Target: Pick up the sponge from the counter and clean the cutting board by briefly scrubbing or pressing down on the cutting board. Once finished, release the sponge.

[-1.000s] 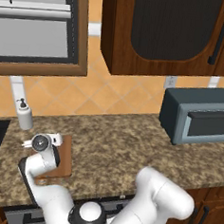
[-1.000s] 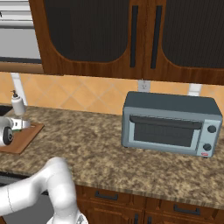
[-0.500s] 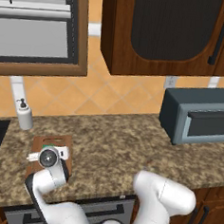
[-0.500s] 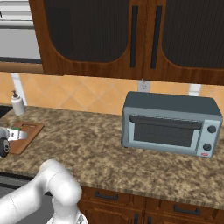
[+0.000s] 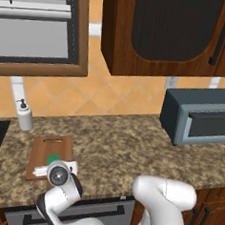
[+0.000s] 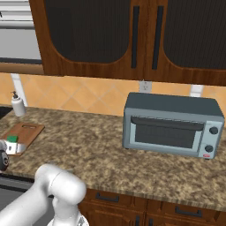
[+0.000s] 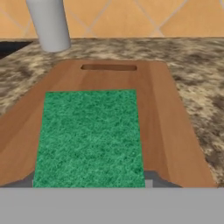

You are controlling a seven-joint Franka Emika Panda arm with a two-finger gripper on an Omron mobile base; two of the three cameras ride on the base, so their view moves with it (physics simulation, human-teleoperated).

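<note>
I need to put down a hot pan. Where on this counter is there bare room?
The widest bare stretch of counter lies between the cutting board and the toaster oven. The strip in front of the oven is bare too. It is crowded at the board: sponge, hand, and soap bottle behind.

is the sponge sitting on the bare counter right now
No, the sponge lies on the cutting board, its green top covering the wood below the slot handle.

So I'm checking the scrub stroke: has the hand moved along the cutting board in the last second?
Yes. The hand has slid back along the cutting board, away from the soap bottle toward the counter's front edge.
</note>
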